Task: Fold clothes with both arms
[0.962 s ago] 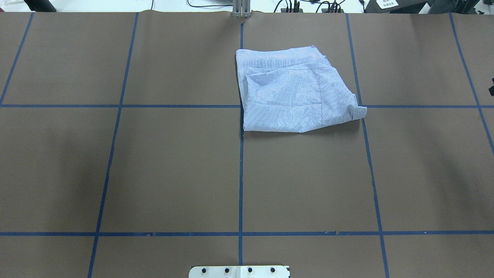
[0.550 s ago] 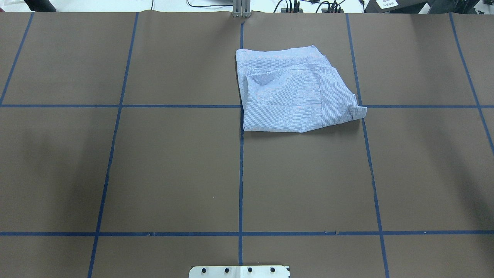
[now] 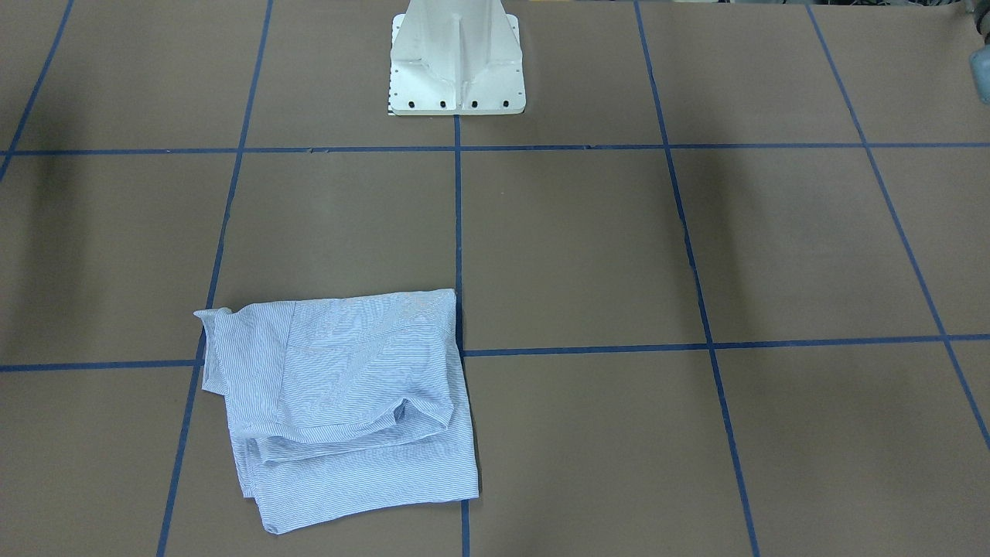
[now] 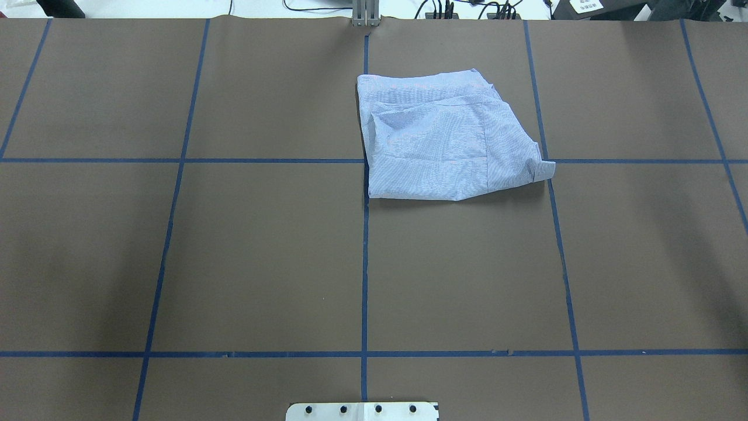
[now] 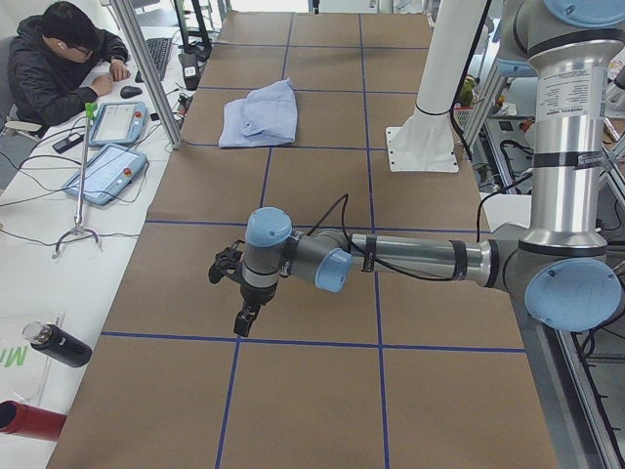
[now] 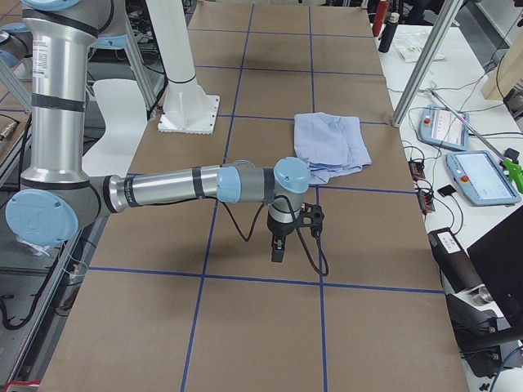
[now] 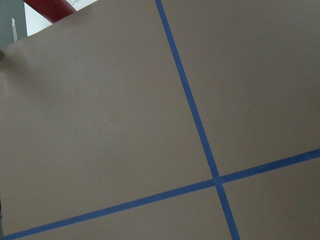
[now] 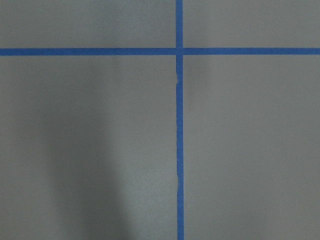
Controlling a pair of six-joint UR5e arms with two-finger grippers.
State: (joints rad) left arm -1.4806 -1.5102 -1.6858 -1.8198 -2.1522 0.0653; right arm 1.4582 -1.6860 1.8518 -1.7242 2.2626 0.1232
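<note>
Two arms reach out low over the brown table [image 4: 263,263]. Left gripper [image 5: 243,320] and right gripper [image 6: 278,247] point downward; both claws are open. Farther out, the striped light blue shirt [image 4: 447,140] lies folded flat, its edge touching the centre tape line [image 4: 364,263] on the robot's right.

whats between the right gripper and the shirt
Only bare brown table cover crossed by one blue tape line. The exterior right view shows it, between the right gripper and the folded shirt.
</note>
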